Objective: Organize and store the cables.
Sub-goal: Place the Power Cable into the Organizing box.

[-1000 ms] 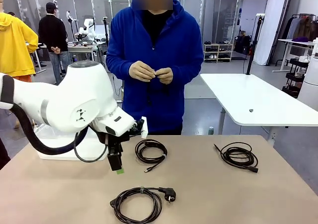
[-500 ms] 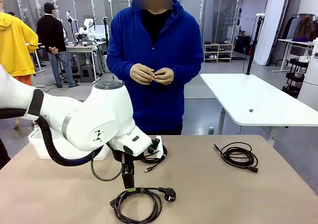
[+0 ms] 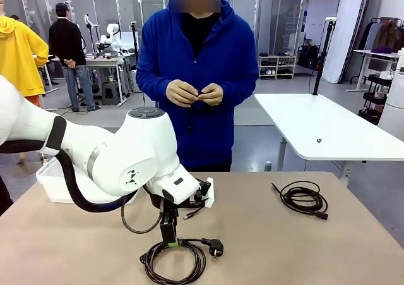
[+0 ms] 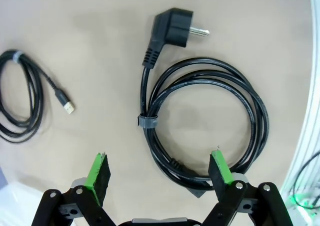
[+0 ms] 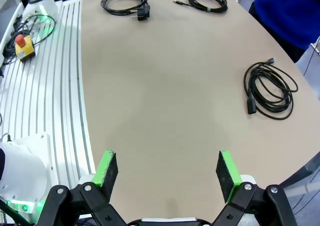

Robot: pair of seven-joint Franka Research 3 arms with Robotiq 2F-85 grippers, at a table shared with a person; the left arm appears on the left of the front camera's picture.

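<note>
Tan tabletop (image 3: 284,247) is carrying the plugged cable coil (image 4: 146,120) directly beneath the left gripper (image 4: 159,158), whose wide-spread, empty jaws are straddling its near arc.

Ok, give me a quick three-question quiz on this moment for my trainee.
1. True or false: the left gripper is shut on the plugged cord.
2. How many cable coils lie on the table?
3. The right gripper is: A open over bare table; B holding a coil; C inside a bin.
Key: 1 false, it is open over the cord; 2 three; 3 A.
</note>
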